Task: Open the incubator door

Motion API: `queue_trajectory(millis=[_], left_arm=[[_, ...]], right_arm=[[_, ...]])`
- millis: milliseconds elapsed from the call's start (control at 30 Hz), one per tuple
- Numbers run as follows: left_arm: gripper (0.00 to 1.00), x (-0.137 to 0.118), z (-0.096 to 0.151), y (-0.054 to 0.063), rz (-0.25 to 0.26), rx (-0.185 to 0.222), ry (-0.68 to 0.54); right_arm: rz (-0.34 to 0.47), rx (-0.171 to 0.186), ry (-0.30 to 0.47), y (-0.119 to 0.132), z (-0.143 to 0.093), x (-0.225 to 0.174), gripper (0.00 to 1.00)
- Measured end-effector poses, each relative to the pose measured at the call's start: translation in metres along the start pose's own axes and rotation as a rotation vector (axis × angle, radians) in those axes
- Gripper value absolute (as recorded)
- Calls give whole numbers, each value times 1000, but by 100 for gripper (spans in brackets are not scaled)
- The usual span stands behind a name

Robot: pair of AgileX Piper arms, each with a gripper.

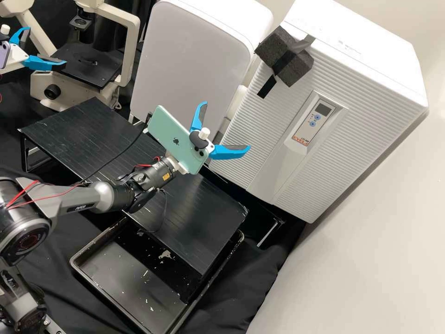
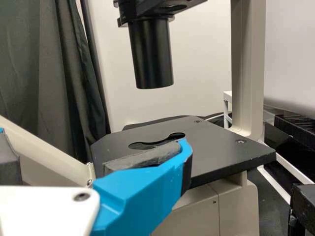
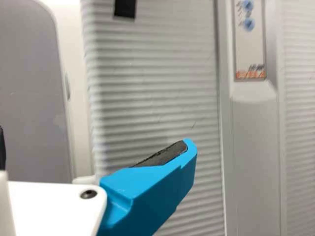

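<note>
1. Incubator door (image 1: 250, 130) stands at the right side of the high view, a ribbed white panel that lies shut against the box (image 1: 380, 60).
2. Set into it is a smooth upright strip (image 1: 273, 171) bearing a small dark screen (image 1: 323, 109) and 2 round blue buttons (image 1: 317, 117).
3. A black foam block (image 1: 278, 48) sits at the door's upper corner, held with dark tape (image 1: 266, 87).
4. Right gripper (image 1: 226, 126) is near the door's side edge, its 2 blue fingers spread well apart with nothing between them. In the right wrist view, a finger (image 3: 152, 196) shows in front of the ribs; I cannot tell whether it touches them.
5. A pale green phone (image 1: 171, 134) is mounted on that arm, above the black table (image 1: 92, 125).
6. Beside the incubator stands a white cabinet (image 1: 194, 51) with rounded corners.
7. Under the table's near end lies a black tray (image 1: 79, 266), flecked with white bits.
8. Left gripper (image 1: 46, 45) is at the microscope (image 1: 132, 51), its 2 fingers apart and empty, near the flat black stage (image 1: 90, 69). A purple phone (image 1: 3, 54) is mounted beside it.
</note>
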Motion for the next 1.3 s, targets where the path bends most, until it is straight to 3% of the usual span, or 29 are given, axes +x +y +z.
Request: queue_trajectory(millis=[133,567,600,1300], left_arm=[[100,0,0,0,0,0,0],[100,0,0,0,0,0,0],[100,0,0,0,0,0,0],[100,0,0,0,0,0,0]], right_arm=[[38,15,-5,11,-7,9,100],[123,-9,-42,29,-16,25,100],[124,-11,-41,29,-16,26,0],[104,-48,-69,23,-9,31,0]])
